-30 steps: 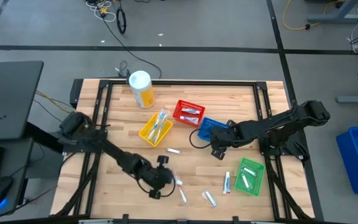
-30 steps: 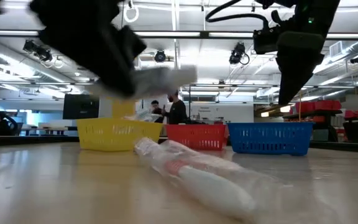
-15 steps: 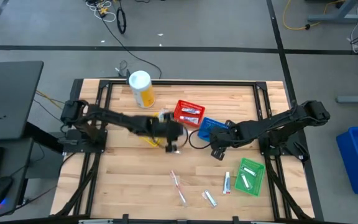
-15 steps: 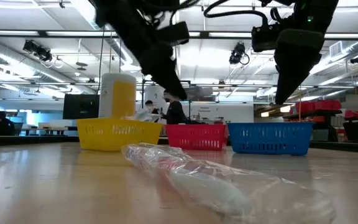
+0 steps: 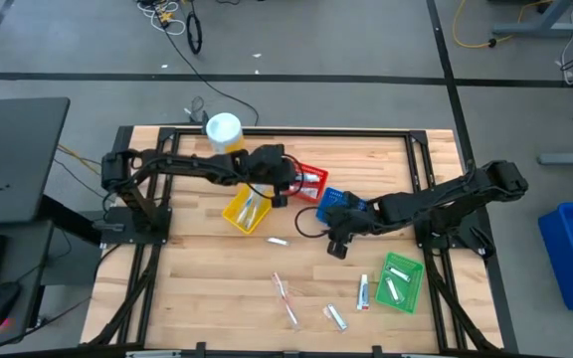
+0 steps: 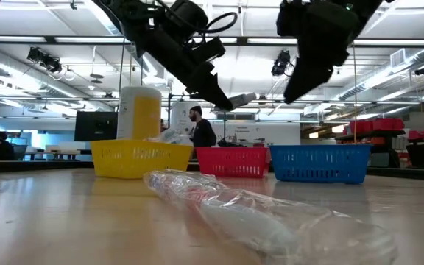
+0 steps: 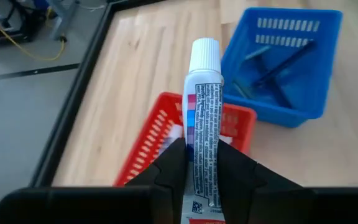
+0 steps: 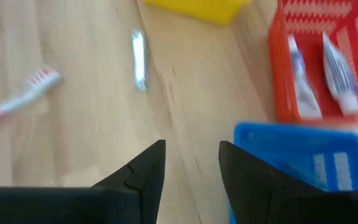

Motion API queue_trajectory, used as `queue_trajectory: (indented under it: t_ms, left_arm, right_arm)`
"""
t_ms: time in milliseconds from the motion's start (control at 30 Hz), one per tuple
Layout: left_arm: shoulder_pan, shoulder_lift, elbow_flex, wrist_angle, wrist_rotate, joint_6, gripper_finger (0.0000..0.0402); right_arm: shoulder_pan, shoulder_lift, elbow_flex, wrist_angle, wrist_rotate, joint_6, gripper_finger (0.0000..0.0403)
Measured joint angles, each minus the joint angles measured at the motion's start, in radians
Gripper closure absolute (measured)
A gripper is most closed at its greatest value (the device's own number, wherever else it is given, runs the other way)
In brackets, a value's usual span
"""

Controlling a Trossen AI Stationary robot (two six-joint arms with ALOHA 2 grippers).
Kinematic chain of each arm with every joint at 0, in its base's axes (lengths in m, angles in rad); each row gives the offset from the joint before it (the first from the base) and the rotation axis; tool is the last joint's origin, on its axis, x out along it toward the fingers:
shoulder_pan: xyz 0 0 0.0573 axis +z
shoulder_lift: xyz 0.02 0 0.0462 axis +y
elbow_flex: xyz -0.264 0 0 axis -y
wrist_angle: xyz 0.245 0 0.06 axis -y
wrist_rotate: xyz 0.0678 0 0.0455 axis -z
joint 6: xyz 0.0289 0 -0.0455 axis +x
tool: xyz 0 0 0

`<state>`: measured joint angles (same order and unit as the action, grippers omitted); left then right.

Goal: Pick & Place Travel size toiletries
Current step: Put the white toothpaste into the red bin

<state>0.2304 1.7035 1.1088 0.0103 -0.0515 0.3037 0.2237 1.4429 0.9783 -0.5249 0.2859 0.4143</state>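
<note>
Pale wood planks make up the table [image 5: 197,288], and from above the left gripper [image 5: 288,184] reaches across to the red basket [image 5: 306,180], which lies between the yellow basket [image 5: 247,209] and the blue basket [image 5: 338,204]; the right gripper [image 5: 338,242] hovers just in front of the blue one, while a green basket [image 5: 403,281] near the table's right front corner holds small white tubes. A white-and-yellow canister [image 5: 225,139] stands at the back, and loose toiletries lie on the bare wood: a small tube [image 5: 278,241], a wrapped toothbrush [image 5: 286,298], another tube [image 5: 363,291]. From table height the wrapped toothbrush [image 6: 256,217] fills the foreground, with the yellow basket [image 6: 140,160], red basket [image 6: 230,161] and blue basket [image 6: 319,163] in a row behind and a person [image 6: 199,131] standing far off in the room. The left wrist view shows the gripper clamped on a white toothpaste tube [image 7: 204,118], cap pointing away, with pink, blue and purple blocks and fine print too small to read; beneath it sits the red basket [image 7: 154,149], and the blue basket [image 7: 278,62] beyond holds thin dark razor-like pieces. In the right wrist view the fingers [image 8: 143,173] stand apart with nothing between them, above the table near the blue basket [image 8: 291,168]; the red basket [image 8: 328,56] contains two tubes, and a toothbrush [image 8: 17,96] and a small tube [image 8: 139,59] lie on the wood.
</note>
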Motion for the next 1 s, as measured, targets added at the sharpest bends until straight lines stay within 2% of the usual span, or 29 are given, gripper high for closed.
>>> queue_trajectory:
  t_ms: [200, 300, 400, 767, 1000]
  left_arm:
    - [0.030, 0.037, 0.000, 0.038, 0.013, -0.032, 0.0323]
    - [0.027, 0.100, 0.010, 0.083, 0.027, -0.001, 0.0323]
    - [0.022, 0.139, 0.017, 0.066, -0.019, 0.056, 0.0323]
    - [0.062, 0.198, 0.034, 0.033, -0.015, 0.026, 0.0322]
    - [0.064, 0.198, 0.033, 0.025, -0.015, 0.033, 0.0281]
  right_arm:
    - [0.000, 0.000, 0.000, 0.096, -0.001, -0.016, 0.0247]
    - [0.000, 0.000, 0.000, 0.098, -0.001, -0.016, 0.0249]
    - [0.000, 0.000, 0.000, 0.097, -0.010, -0.015, 0.0248]
    - [0.000, 0.001, 0.000, 0.080, -0.011, -0.016, 0.0245]
    - [0.000, 0.001, 0.000, 0.081, -0.010, -0.015, 0.0248]
